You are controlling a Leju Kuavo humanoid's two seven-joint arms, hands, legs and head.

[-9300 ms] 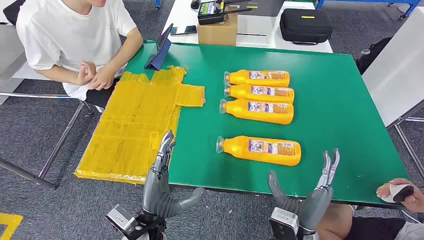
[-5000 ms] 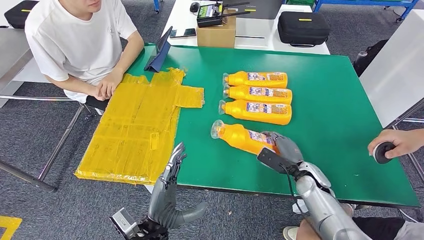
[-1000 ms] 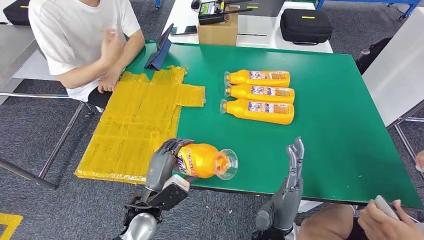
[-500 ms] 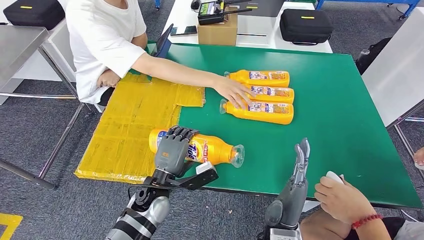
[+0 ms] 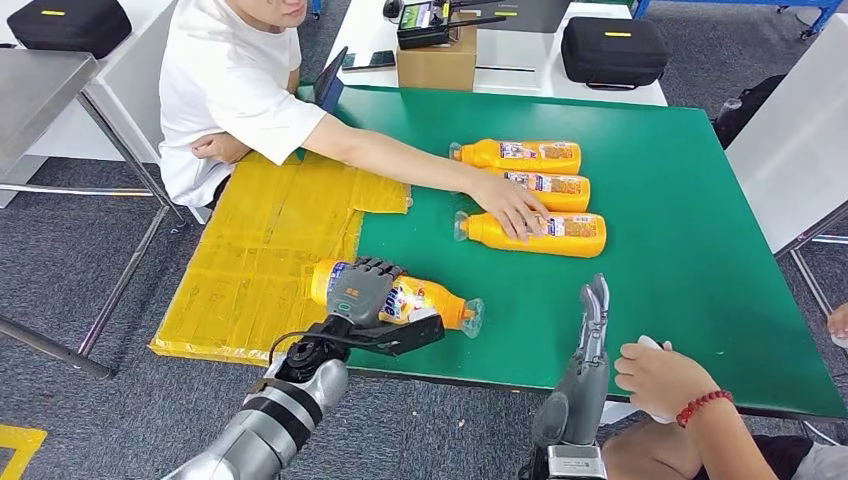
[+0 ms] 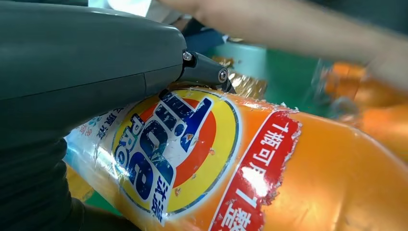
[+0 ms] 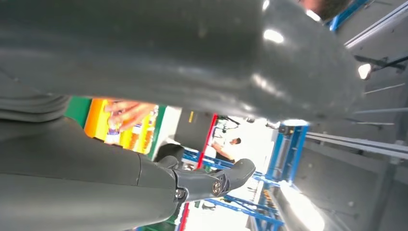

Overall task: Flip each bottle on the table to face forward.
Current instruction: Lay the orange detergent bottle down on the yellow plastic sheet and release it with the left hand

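At the far left a person in a white shirt (image 5: 225,75) sits by the table's (image 5: 680,180) left edge and reaches an arm across the green top. Just right of them a yellow sheet (image 5: 265,260) covers the near-left corner and hangs past the near edge. Our left robot hand (image 5: 362,291) wraps over the held bottle (image 5: 400,300), which lies on its side straddling the seam between yellow sheet and green — cap pointing right, colourful label (image 6: 175,154) up in the left wrist view. Further right and farther off, three bottles lie in a row: the far bottle (image 5: 520,155), the middle bottle (image 5: 555,188), and the near bottle (image 5: 545,233), with the person's hand (image 5: 510,207) resting on the near one. Open green surface lies between the held bottle and that row, and more to the right of it. Our right robot hand (image 5: 592,320) stands at the near edge, fingers straight up, holding nothing. Just right of it — another person's hand (image 5: 660,378) with a red bracelet rests at the near edge.
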